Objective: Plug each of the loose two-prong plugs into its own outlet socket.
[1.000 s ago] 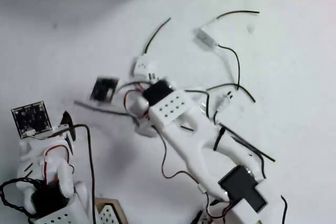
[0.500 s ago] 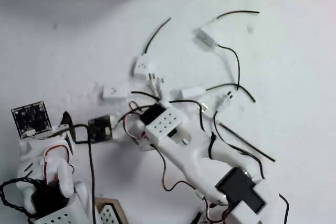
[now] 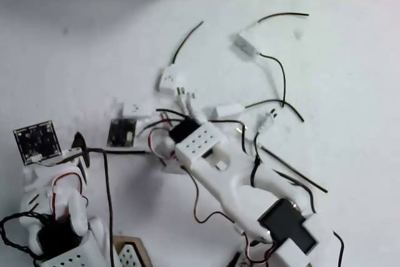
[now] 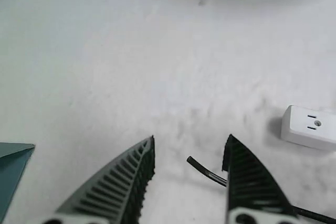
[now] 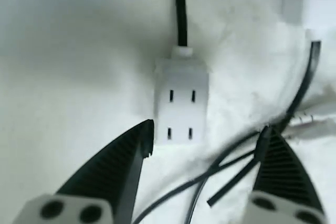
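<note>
Near edge, left gripper (image 4: 191, 139): I see its jaws spread wide; a black cable (image 4: 206, 172) end lies on the table (image 3: 75, 42) under the gap
Mid-table, right gripper (image 5: 207, 127): jaws apart, holding nothing; white outlet (image 5: 181, 109) lies below them
Farther out, plug (image 3: 170, 81): loose, unplugged; its cord trails away

Right arm (image 3: 231, 179) outstretched, left arm (image 3: 56, 217) seemingly tucked back, jaws apart.

Outlet socket (image 4: 308, 126): cut off by the left wrist picture's edge. Black cord (image 4: 205, 170): runs behind a finger (image 4: 247, 182) of the left gripper (image 4: 190, 145). Right arm (image 3: 231, 176): hides cords near the tabletop's middle. Plug prongs (image 3: 185, 97): too small to count.
</note>
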